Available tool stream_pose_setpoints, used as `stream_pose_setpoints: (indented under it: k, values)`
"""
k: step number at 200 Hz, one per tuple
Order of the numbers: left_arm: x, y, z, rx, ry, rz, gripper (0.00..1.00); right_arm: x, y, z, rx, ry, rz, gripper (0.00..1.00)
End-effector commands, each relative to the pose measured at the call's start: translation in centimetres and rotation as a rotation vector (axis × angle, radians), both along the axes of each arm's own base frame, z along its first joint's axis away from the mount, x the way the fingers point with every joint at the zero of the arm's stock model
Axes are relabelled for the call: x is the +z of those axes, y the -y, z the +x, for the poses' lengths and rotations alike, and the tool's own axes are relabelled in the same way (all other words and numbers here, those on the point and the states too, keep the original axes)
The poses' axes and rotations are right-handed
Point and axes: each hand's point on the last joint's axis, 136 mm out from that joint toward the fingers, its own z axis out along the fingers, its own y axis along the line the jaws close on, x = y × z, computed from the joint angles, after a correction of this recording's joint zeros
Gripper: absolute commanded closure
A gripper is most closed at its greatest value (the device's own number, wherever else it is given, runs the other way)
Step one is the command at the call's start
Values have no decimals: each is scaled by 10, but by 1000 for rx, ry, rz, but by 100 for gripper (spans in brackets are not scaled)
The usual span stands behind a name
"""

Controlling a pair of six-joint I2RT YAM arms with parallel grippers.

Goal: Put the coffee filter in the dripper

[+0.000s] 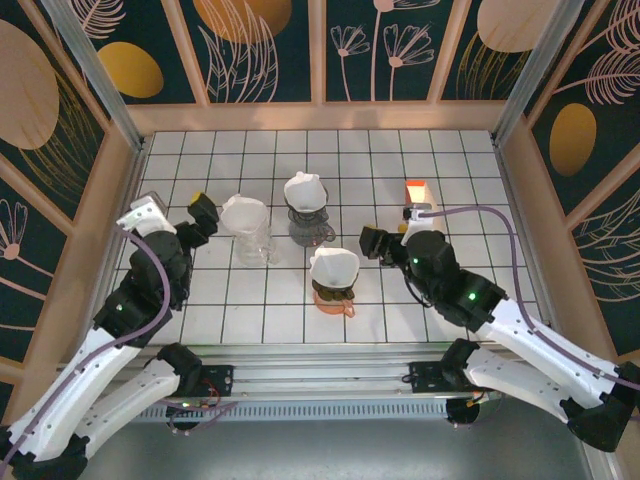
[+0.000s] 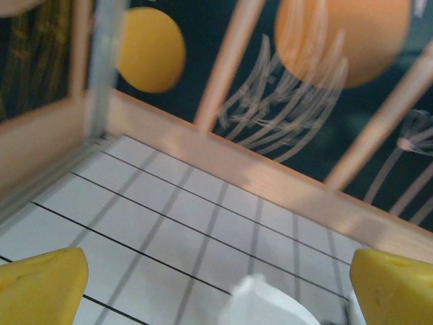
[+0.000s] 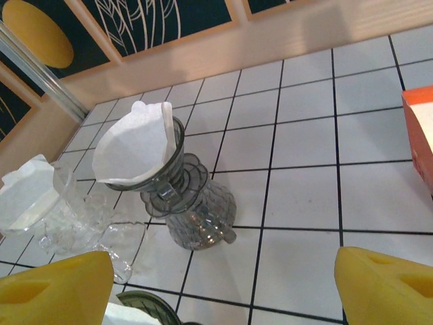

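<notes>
Top external: white tiled table (image 1: 460, 160), floral walls (image 1: 400, 50); left fingers (image 2: 40, 284), right fingers (image 3: 54, 288) spread apart.

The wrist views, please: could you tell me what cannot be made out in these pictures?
Left wrist: white paper coffee filter, cut by the bottom edge; what holds it cannot be told.
Right wrist: orange box, cut by the right edge; its contents are hidden.
Right wrist: clear glass dripper, cut by the left edge.

Orange box (image 1: 415, 189) on the white tiled table (image 1: 470, 160), near its right wooden wall (image 1: 527, 220)
</notes>
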Motion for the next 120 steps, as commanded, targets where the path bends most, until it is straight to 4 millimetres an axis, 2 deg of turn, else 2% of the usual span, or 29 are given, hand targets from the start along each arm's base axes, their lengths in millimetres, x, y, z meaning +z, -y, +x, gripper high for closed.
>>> stream_pose_setpoints:
  k: [1,26,45,64,93,103,120]
  values:
    - [10,-24,15,134,17,62,1,18,0,6,-18,102,24,14]
    - [-13,-50,40,215,-16,53,1,23,0,5,-2,139,30,14]
    - [-43,-76,58,267,-63,34,1,24,4,2,-3,160,45,13]
    - [-70,-88,68,309,-80,126,1,22,10,0,-13,176,55,11]
    - [-119,-114,66,402,-107,183,1,21,21,-1,-38,188,65,8]
    - [-137,-120,63,433,-119,212,1,21,23,-1,-44,189,64,8]
    - [-157,-122,61,450,-109,220,1,19,27,1,-56,189,55,6]
